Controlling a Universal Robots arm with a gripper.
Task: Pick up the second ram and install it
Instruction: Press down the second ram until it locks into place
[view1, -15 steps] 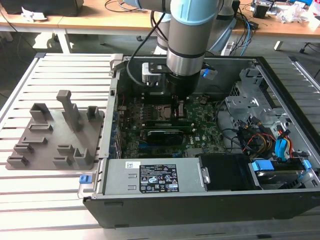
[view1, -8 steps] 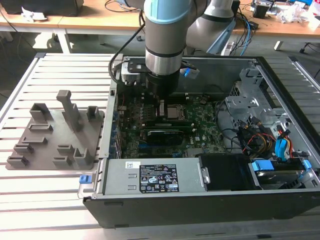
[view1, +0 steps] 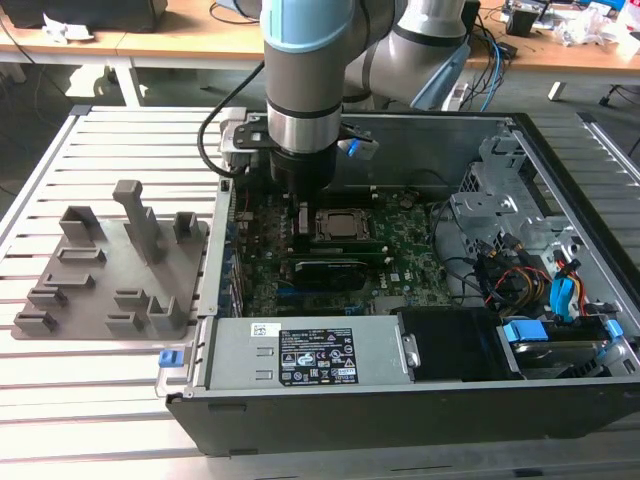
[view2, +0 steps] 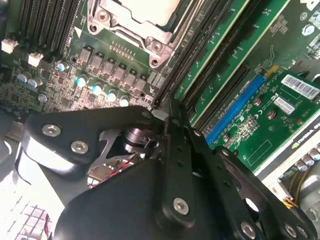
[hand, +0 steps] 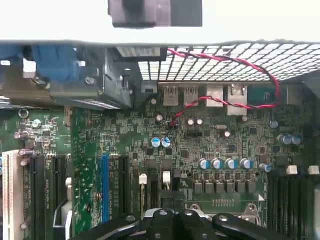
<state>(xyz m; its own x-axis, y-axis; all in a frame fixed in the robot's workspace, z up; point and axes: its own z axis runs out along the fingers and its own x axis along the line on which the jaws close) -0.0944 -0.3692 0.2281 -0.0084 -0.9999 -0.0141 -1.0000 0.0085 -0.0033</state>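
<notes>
**A:** Pincer first. Where is it, and how wide?

**B:** The gripper (view2: 162, 112) is down inside the computer case (view1: 560, 180), low over the motherboard (hand: 220, 145), just beside the CPU socket (view2: 135, 15). In the second wrist view its black linkage blocks the tip. I cannot tell how far it is open, or whether it has hold of anything.

**A:** And the second ram?

**B:** In the second wrist view a narrow green stick, the second ram (view2: 214, 50), stands on edge among the black memory slots. It runs away from the gripper's tip, alongside the socket. The near end is hidden under the tip, so I cannot tell contact or seating.

**A:** Around that?

**B:** Beyond those slots lies a blue slot (view2: 235, 107). In the first wrist view a red-and-black twisted wire (hand: 240, 102) crosses the rear ports.

**A:** Farther out?

**B:** In the exterior view the arm (view1: 305, 80) drops straight into the case. The grey holder tray (view1: 110, 290) lies on the slatted table (view1: 100, 150) at the exterior view's left, well apart from the gripper.
</notes>
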